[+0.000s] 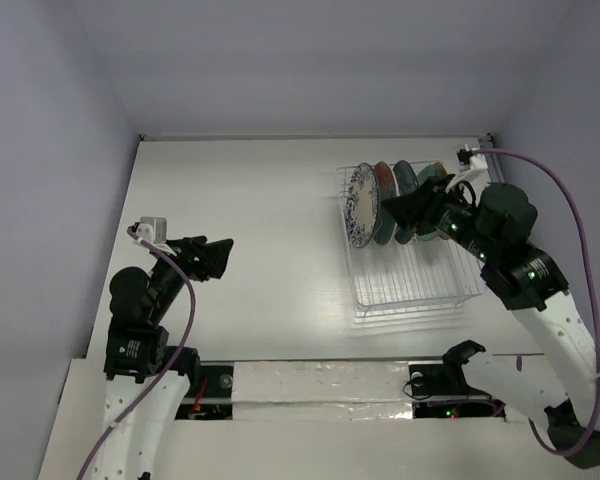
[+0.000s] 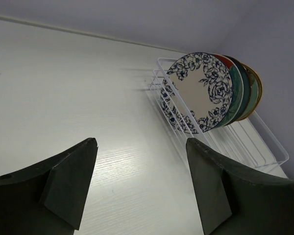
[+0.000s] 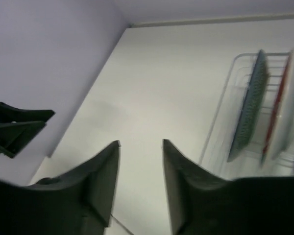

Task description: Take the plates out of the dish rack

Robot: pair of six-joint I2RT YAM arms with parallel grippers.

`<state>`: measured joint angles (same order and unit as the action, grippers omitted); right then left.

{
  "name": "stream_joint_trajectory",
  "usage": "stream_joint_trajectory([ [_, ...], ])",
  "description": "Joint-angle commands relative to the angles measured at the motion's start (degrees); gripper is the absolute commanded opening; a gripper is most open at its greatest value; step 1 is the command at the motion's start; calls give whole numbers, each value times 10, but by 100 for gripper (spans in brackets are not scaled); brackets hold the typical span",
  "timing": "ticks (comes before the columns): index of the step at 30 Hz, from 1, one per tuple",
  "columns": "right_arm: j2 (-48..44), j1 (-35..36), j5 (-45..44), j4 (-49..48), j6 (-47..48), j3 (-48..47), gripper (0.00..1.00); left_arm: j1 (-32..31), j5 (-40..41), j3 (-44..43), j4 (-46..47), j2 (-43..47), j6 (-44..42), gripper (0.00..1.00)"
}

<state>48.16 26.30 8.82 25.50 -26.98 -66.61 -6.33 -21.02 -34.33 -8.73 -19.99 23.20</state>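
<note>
Top external view, Technician A: "State the position of the dish rack [image 1: 420, 285] and its load."

Technician B: "The dish rack stands on the white counter [image 1: 260, 200]. The plates stand upright on edge in one row at the far end of the dish rack. The floral plate [image 1: 362, 205] is outermost, on the side facing the left arm [image 1: 145, 300]. Behind it come the red plate [image 1: 384, 176] and the dark teal plate [image 1: 405, 180]. The left wrist view shows a green plate [image 2: 250, 95] and a tan-rimmed plate [image 2: 257, 85] closing the row."

Technician A: "Report the right jaws."

Technician B: "The right jaws are parted and grip nothing. The right arm [image 1: 525, 270] reaches over the dish rack from its right side, and the jaws hang above the plate row. Contact with any plate cannot be confirmed, because the arm hides the last plates. The right wrist view is blurred and shows plate edges beside one finger [image 3: 186, 191]."

Technician A: "Report the left jaws."

Technician B: "The left jaws are spread wide and grip nothing. They hover over the counter, well apart from the dish rack and facing it. In the left wrist view the floral plate appears above the right-hand finger."
</note>
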Motion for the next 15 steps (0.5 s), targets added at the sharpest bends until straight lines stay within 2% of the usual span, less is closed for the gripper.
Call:
stream_joint_trajectory([
  [1, 37, 49, -79, 16, 10, -49, 53, -2, -3, -7, 33, 20, 0, 70],
  [3, 75, 64, -119, 30, 17, -82, 58, -2, -5, 0, 38, 23, 7, 68],
  [5, 99, 86, -144, 54, 26, -109, 53, -2, -7, 0, 38, 20, 10, 65],
  [8, 140, 105, -210, 81, 40, -156, 18, -2, -10, 5, 42, 14, 15, 55],
  [9, 149, 110, -221, 88, 43, -167, 0, -2, -10, 5, 43, 13, 16, 45],
  [11, 176, 116, -245, 108, 46, -190, 0, -2, -7, 7, 43, 11, 17, 32],
  [12, 185, 122, -266, 112, 48, -194, 0, -2, -3, 6, 42, 10, 16, 19],
  [15, 210, 122, -305, 123, 52, -196, 0, -2, 14, 4, 35, 9, 19, 0],
])
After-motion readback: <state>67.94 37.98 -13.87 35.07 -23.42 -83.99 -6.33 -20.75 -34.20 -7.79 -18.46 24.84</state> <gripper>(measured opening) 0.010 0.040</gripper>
